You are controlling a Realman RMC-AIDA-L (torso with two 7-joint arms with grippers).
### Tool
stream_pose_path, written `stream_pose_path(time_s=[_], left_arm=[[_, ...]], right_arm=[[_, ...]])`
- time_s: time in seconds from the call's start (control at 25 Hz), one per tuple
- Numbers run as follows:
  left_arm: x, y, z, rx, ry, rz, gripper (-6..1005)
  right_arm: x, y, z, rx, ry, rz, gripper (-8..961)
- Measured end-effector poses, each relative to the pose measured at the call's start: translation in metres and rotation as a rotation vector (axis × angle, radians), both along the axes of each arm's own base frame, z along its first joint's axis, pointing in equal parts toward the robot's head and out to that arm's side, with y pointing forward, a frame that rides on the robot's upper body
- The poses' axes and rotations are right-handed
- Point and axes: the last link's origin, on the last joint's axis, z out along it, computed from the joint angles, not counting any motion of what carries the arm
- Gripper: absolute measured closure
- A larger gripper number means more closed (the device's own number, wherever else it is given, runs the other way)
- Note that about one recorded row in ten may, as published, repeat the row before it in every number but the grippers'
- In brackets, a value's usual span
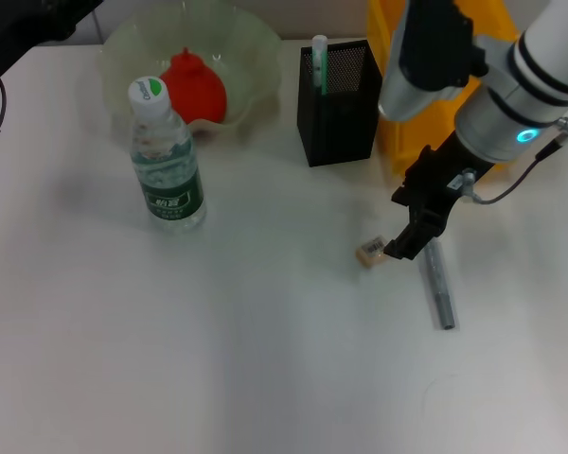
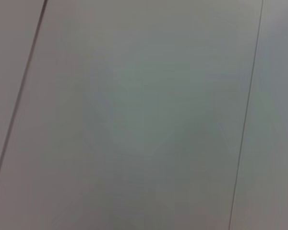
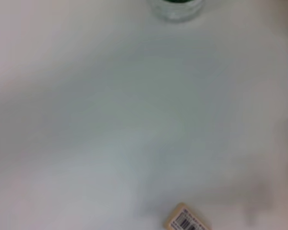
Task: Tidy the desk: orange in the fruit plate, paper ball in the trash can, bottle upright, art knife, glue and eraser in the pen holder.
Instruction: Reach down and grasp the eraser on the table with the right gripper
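Black right gripper [image 1: 404, 248] hovers low over the white desk [image 1: 265, 359], right between the eraser [image 1: 370, 252] and the grey art knife [image 1: 439, 284]; its jaws are open. Bottle [image 1: 166, 156] stands upright on the left, pen holder [image 1: 338, 102] far back, left arm parked far left.
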Motion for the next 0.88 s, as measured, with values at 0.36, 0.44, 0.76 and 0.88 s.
stream_pose_path(time_s=[0.36, 0.44, 0.76, 0.88], left_arm=[[-0.002, -0.001, 0.001, 0.000, 0.007, 0.002, 243], [-0.002, -0.001, 0.001, 0.000, 0.010, 0.001, 243], [-0.003, -0.002, 0.002, 0.002, 0.013, 0.001, 242], [-0.003, -0.002, 0.002, 0.002, 0.014, 0.000, 242]], right_arm=[[-0.003, -0.003, -0.018, -0.025, 0.012, 0.018, 160], [-0.003, -0.003, -0.022, -0.027, 0.004, 0.018, 161], [-0.001, -0.001, -0.028, -0.021, -0.004, 0.012, 164], [-0.002, -0.002, -0.030, -0.026, 0.004, 0.005, 165]])
